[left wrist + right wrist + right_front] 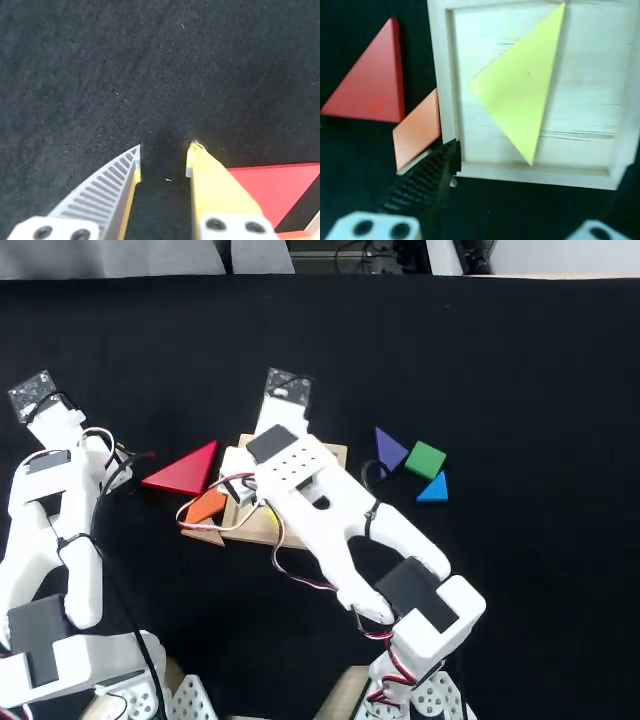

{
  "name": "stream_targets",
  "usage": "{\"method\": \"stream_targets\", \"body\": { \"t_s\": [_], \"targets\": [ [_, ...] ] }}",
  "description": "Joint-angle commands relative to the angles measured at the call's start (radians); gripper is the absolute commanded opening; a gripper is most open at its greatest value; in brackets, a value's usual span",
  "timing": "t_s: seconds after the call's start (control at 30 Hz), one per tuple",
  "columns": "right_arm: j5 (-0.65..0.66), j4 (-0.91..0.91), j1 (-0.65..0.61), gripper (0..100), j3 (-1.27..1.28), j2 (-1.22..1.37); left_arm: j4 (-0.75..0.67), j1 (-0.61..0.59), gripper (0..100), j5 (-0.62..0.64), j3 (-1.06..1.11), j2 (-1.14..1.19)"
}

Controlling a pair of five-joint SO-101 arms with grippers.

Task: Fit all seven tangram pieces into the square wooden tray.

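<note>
From where I stand, the square tray of pale, grainy wood (pixel 437 75) sits mid-table on the matte black cloth (pixel 500 360), mostly under the right arm. One flat yellow triangle (pixel 520 85) lies inside it on the bare floor. Against the tray's outer wall rests a smooth orange four-sided piece (pixel 417 132), and a large red triangle (pixel 185 472) lies just beyond that. The right gripper (pixel 540 165) hangs over the tray's rim with its black ribbed finger (pixel 427 177) at the corner, jaws spread wide and holding nothing. The left gripper (pixel 164 150) hovers over cloth beside the red triangle, its yellow and ribbed white fingers parted (nothing between them). On the tray's other side cluster a purple triangle (pixel 389 449), a green square (pixel 426 459) and a small blue triangle (pixel 433 488).
</note>
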Motion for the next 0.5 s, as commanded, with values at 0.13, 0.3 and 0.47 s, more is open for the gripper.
{"method": "stream_targets", "body": {
  "t_s": [0.13, 0.3, 0.47],
  "targets": [
    [0.620, 0.322, 0.189, 14.5, -0.390, 0.036, -0.017, 0.015, 16, 0.005, -0.007, -0.014],
    [1.086, 0.362, 0.273, 6.2, -0.487, 0.163, -0.017, 0.015, 16, 0.005, -0.008, -0.014],
    [1.212, 0.305, 0.293, 1.0, -0.545, 0.272, -0.017, 0.015, 16, 0.005, -0.007, -0.014]
  ]
}}
